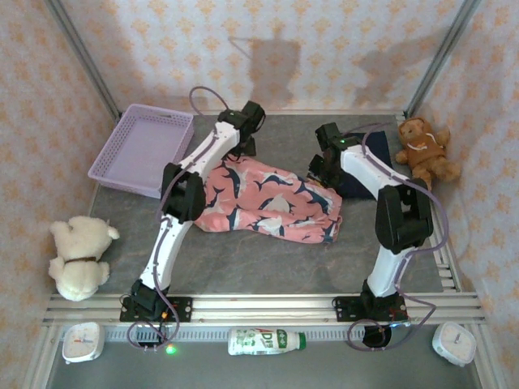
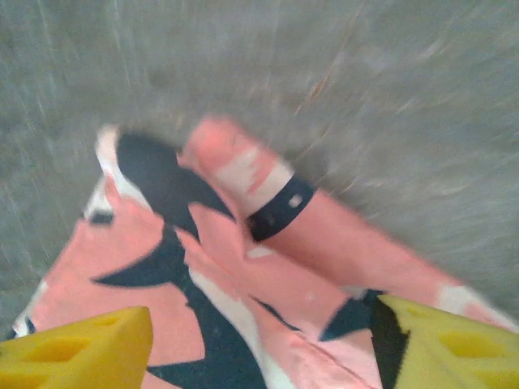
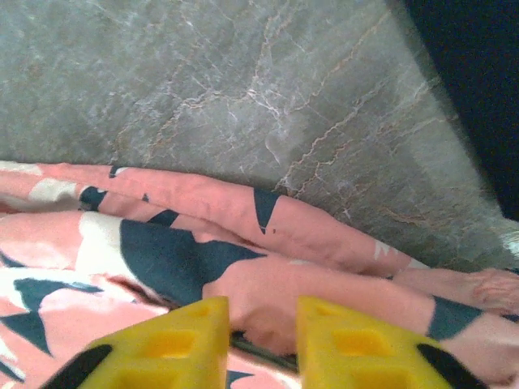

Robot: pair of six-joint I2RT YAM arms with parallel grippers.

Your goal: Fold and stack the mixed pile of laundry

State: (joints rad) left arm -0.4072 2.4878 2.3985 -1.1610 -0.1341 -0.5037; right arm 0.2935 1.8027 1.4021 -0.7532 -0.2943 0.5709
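Note:
The salmon-pink shark-print garment (image 1: 268, 198) lies spread and rumpled in the middle of the grey table. The dark navy garment (image 1: 383, 147) lies behind it at the right, partly under my right arm, and shows as a dark edge (image 3: 474, 73) in the right wrist view. My left gripper (image 1: 246, 148) hovers at the pink garment's far left corner. Its yellow fingers stand wide apart (image 2: 263, 336) over the print (image 2: 203, 267), and the view is blurred. My right gripper (image 1: 319, 172) is at the far right corner, its jaws (image 3: 261, 324) parted just above a raised pink fold (image 3: 268, 296).
A lavender lattice basket (image 1: 142, 150) sits at the back left. A brown teddy bear (image 1: 426, 150) sits at the back right and a cream one (image 1: 79, 255) at the front left. Bare table (image 1: 268, 259) runs along the front, and a bottle (image 1: 263, 340) lies beyond the rail.

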